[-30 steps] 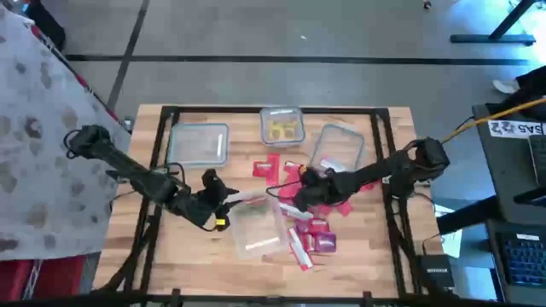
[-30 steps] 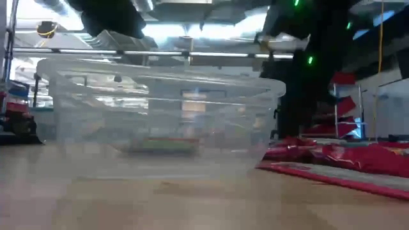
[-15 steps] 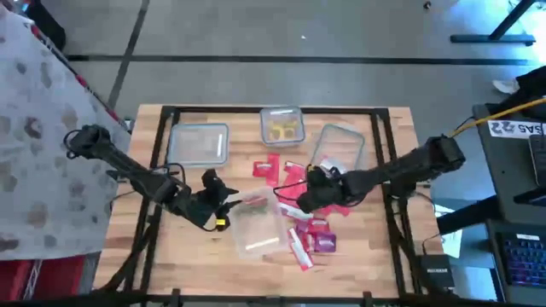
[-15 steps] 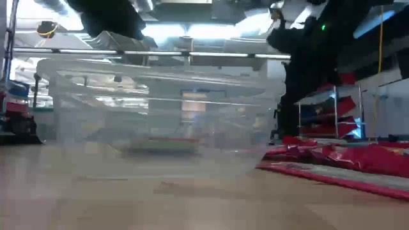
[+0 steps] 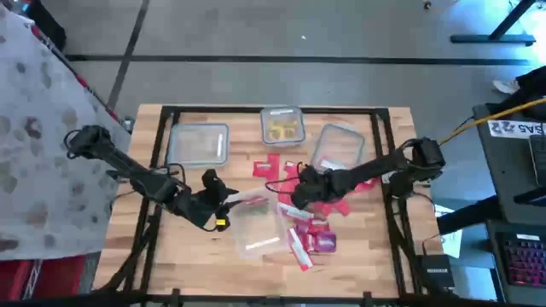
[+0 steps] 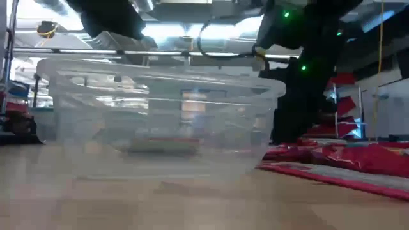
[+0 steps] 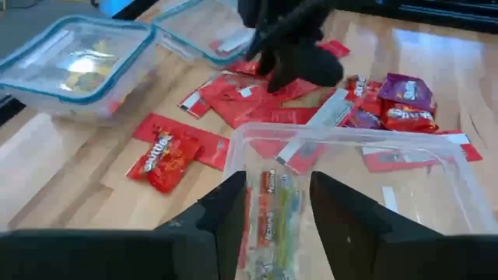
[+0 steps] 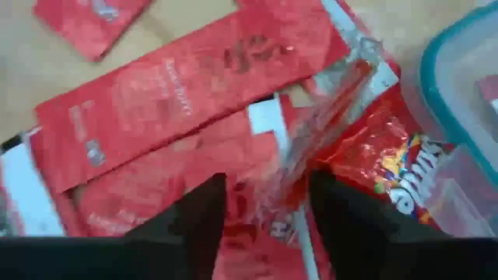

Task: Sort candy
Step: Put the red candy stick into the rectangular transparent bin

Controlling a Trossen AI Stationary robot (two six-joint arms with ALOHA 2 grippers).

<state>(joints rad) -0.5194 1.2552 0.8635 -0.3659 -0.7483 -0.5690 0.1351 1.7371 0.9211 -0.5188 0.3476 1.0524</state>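
The right gripper hangs low over the red candy heaped at the table's middle right. Its fingers are spread, with flat red packets lying right under and between them, none visibly pinched. The left gripper sits at the near rim of a clear tub; its fingers are apart, and a striped candy lies between them inside the tub. Whether it is gripped cannot be told.
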